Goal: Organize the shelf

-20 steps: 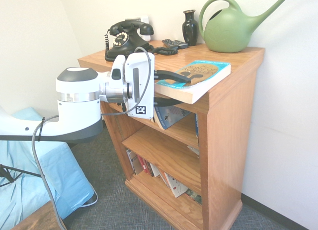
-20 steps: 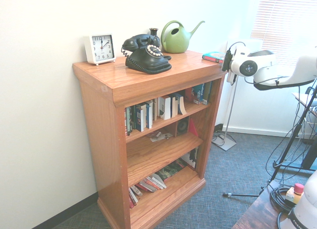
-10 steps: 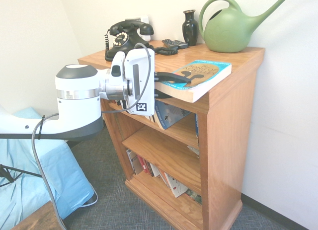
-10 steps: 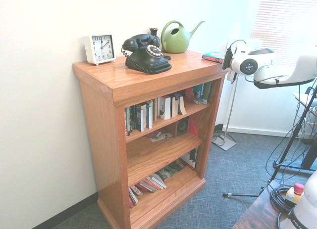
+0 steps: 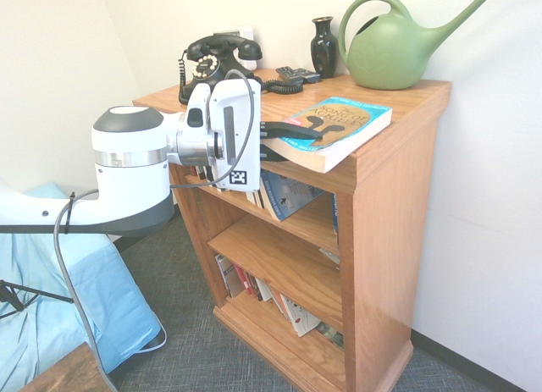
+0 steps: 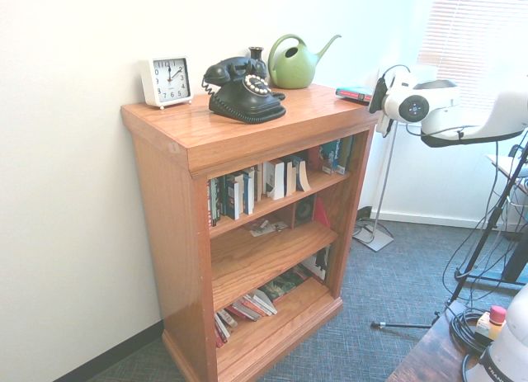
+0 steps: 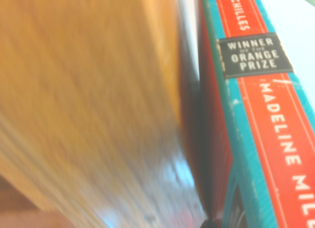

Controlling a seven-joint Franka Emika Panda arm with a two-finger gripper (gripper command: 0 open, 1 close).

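Honey-oak shelf against a white wall, broad overhanging top, solid side panels, three inner levels. On the top level, a row of upright books with a few leaning; on the middle level, a small flat item and little else; on the bottom level, books slumped flat or askew. On the shelf's top, at the front corner nearest the arm, a teal-covered paperback with an orange-red band and pale page edges, overhanging the front edge and tilted slightly up off the wood there. Gripper reaching in roughly level from the open side, fingers closed on the paperback, one dark finger across the cover and the other beneath the pages. In the wrist view, close and blurred, oak grain beside the book's spine, with "WINNER OF THE ORANGE PRIZE" legible on a dark label. Further back on the top, a black rotary telephone near the middle, its coiled cord trailing toward a small dark object behind the book. At the back edge, a slim dark vase and, just beside it toward the far corner, a green watering can with its long spout up along the wall. At the opposite back corner, a white square clock. On the floor, grey carpet; beside the arm, a light blue cloth-covered shape.
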